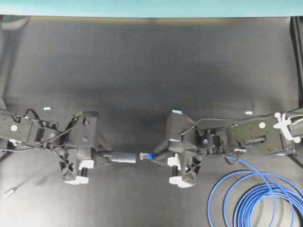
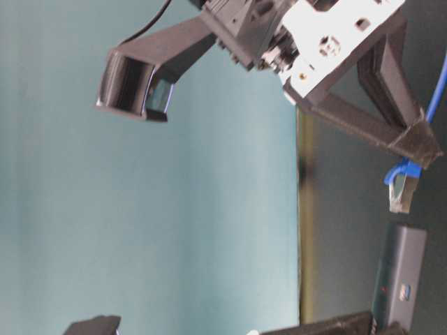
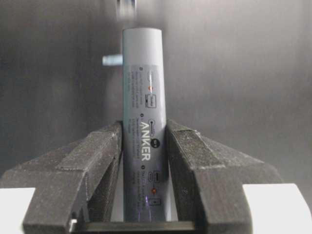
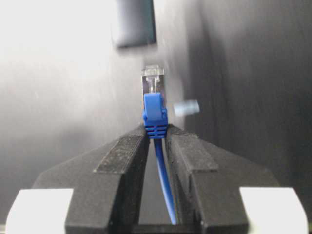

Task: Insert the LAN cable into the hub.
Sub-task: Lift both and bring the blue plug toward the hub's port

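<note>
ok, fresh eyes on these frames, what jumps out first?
Below the centre of the overhead view, the two arms meet nose to nose: the left gripper clamps the hub, and the right gripper pinches the LAN cable just behind its plug. A small gap separates plug and hub end, so nothing is inserted yet. The rest of the bright-blue cable lies coiled at the table's lower right.

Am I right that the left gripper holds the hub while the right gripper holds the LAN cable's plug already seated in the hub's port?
Not quite: the plug is not seated. The right wrist view shows a gap before the hub. The left gripper holds the hub and the right gripper the LAN cable.
</note>
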Controlling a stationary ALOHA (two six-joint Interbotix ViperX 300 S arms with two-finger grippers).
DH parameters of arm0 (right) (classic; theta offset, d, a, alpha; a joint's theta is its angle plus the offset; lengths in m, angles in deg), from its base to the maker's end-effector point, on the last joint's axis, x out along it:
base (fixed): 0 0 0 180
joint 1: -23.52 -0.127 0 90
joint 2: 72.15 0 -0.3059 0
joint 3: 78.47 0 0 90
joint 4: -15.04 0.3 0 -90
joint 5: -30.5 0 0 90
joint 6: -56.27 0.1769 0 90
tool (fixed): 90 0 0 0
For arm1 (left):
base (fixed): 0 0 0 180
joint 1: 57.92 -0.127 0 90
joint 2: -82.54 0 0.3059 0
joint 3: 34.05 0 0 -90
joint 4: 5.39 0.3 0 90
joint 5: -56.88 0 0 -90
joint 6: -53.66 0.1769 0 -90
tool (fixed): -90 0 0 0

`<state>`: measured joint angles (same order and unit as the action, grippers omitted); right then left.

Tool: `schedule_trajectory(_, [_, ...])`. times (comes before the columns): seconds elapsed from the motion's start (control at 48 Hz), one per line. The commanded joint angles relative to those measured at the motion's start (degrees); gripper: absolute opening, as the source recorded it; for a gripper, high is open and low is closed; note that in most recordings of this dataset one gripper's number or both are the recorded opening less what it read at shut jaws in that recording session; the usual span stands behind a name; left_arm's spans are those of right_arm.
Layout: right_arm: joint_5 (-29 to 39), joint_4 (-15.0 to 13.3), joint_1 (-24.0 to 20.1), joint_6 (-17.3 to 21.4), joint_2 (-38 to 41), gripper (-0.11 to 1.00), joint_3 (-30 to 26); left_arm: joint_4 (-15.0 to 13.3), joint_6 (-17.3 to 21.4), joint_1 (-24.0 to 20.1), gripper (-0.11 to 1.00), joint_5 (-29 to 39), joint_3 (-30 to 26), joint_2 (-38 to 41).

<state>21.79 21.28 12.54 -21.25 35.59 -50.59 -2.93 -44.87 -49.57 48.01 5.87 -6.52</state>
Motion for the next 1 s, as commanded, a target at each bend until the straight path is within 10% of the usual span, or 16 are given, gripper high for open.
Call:
schedule_trajectory(0.0, [1.05, 0.09, -0.35, 0.00, -0.26, 0.11, -0.88, 0.18, 0.26, -0.70, 0.28, 0.09, -1.93, 0.00])
schedule_trajectory(0.98, [2.11, 0.09, -0.79, -0.09, -0.26, 0.11, -1.05, 0.18, 1.41, -0.97, 0.28, 3.87, -5.62, 3.25])
